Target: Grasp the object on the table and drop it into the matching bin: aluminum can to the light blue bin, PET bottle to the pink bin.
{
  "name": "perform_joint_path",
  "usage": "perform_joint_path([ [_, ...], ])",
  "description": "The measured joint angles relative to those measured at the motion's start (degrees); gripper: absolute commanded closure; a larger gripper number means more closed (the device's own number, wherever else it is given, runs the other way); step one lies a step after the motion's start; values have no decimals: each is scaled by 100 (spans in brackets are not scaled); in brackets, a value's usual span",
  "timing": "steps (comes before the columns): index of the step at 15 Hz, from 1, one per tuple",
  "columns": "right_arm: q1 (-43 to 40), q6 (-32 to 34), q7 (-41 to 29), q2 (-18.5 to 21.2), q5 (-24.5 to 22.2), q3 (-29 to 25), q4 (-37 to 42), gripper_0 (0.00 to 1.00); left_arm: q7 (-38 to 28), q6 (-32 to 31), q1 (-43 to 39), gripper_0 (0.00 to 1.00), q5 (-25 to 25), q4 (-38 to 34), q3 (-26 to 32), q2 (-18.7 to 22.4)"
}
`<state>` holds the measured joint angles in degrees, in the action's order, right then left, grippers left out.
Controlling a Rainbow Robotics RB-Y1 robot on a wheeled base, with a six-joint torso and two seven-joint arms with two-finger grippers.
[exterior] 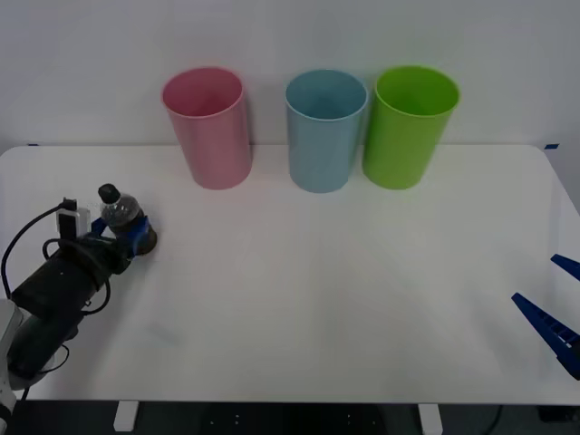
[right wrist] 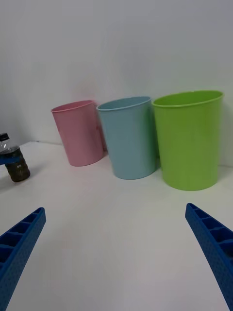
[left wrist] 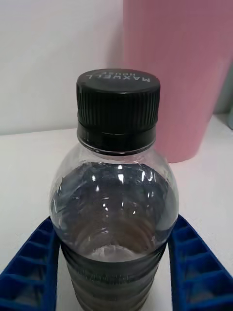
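Front view: left claw (exterior: 136, 234) grips PET bottle (exterior: 122, 217) on white table (exterior: 317, 290) — right claw (exterior: 553, 299) wide.

White table (exterior: 299, 290): left gripper (exterior: 130, 234) clasping PET bottle (exterior: 121, 217); pink bin (exterior: 208, 127), light blue bin (exterior: 324, 130), green bin (exterior: 410, 125) at rear.

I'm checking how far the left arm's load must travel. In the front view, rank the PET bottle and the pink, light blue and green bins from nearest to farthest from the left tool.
1. PET bottle, between the left tool's fingers.
2. Pink bin, back left.
3. Light blue bin, back middle.
4. Green bin, back right.
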<state>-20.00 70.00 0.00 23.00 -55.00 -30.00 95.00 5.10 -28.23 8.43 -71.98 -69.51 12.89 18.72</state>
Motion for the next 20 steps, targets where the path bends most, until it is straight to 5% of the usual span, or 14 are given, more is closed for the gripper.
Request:
perform_joint_path([
  [9,0,0,0,0,0,0,0,0,-29,-377,-55,100,137,-127,180,8],
  [15,0,0,0,0,0,0,0,0,-446,-359,-674,100,223,-1355,242,8],
  [20,0,0,0,0,0,0,0,0,-1605,-265,-1037,100,-100,-2541,310,18],
])
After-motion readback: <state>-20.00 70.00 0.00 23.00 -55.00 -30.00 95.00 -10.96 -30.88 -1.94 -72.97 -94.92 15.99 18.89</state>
